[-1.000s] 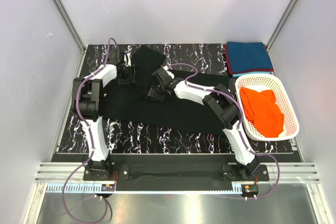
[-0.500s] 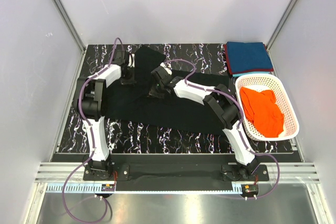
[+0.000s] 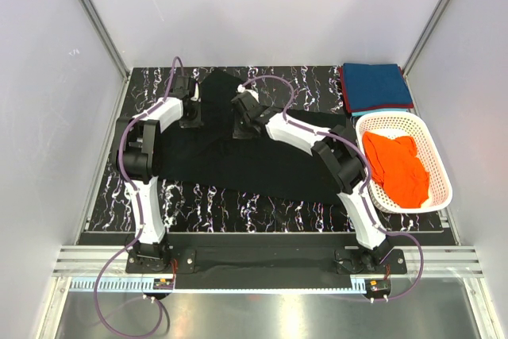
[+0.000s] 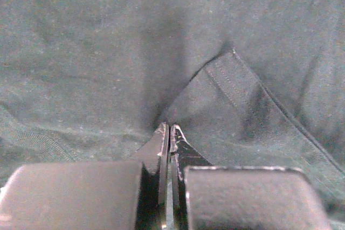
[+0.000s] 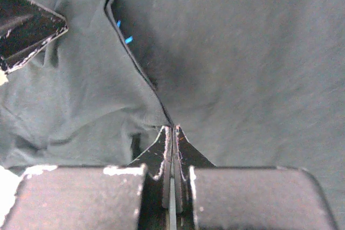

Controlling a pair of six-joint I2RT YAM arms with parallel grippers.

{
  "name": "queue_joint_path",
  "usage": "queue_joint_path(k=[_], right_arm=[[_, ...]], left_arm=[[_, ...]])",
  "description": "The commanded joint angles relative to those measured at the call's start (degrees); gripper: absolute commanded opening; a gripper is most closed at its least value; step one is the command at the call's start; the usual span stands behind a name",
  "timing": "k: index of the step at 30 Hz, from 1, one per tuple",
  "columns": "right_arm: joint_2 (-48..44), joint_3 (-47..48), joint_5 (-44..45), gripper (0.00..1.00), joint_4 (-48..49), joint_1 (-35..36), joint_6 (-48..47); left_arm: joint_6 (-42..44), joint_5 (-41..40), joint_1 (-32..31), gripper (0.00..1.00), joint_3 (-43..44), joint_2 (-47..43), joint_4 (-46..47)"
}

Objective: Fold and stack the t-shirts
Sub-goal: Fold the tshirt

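A black t-shirt [image 3: 238,160] lies spread across the middle of the dark, marble-patterned desk [image 3: 190,196]. Its body runs from the left side towards the right, and one part reaches to the far edge between the two arms. Both arms stretch over it to its far portion.

The left gripper [image 4: 168,129] is clenched, its two fingers pressed flat together with a small pinch of the black fabric caught at the tips. The cloth puckers up towards them, and a stitched hem runs diagonally away to the right in the left wrist view.

The right gripper [image 5: 171,129] is just beside it to the right and is clenched in the same way. It is grasping the black t-shirt where a folded edge comes down to meet its fingertips. Creases fan out to the left of that edge, and a few tiny blue stitches show near it.

In the far right corner of the desk, a folded teal-blue t-shirt [image 3: 377,85] rests on a dark red t-shirt [image 3: 345,94], of which only a thin border shows along the left side.

Just nearer than this stack, by the right edge, stands a white lattice basket [image 3: 389,117]. A bright orange t-shirt [image 3: 397,168] lies crumpled inside it. The basket and the stack are apart from both grippers.
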Motion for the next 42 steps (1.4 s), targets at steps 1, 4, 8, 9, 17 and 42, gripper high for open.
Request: queue_joint_path(k=[1, 4, 8, 9, 17, 42], right_arm=[[0.3, 4.2, 0.9, 0.00, -1.5, -1.3, -6.9], [1.4, 5.5, 0.4, 0.01, -2.1, -1.4, -9.5], [2.4, 7.0, 0.8, 0.02, -2.8, -1.4, -11.8], [2.7, 7.1, 1.2, 0.03, -2.9, -1.5, -11.9], [2.4, 6.7, 1.4, 0.11, -4.7, -1.5, -10.2], [-18.6, -18.4, -6.2, 0.31, -8.8, -1.5, 0.0]], left_arm=[[-0.3, -2.7, -0.1, 0.00, 1.8, -1.7, 0.5], [-1.4, -2.7, -0.1, 0.00, 2.3, -1.0, 0.6], [-2.3, -2.6, -0.1, 0.00, 2.8, -0.9, 0.5], [-2.5, -2.7, -0.1, 0.00, 2.9, -0.8, 0.5], [-4.5, -5.1, -0.1, 0.03, 3.4, -1.5, 0.5], [-15.3, -4.6, 1.8, 0.37, -9.2, -15.4, -7.3]])
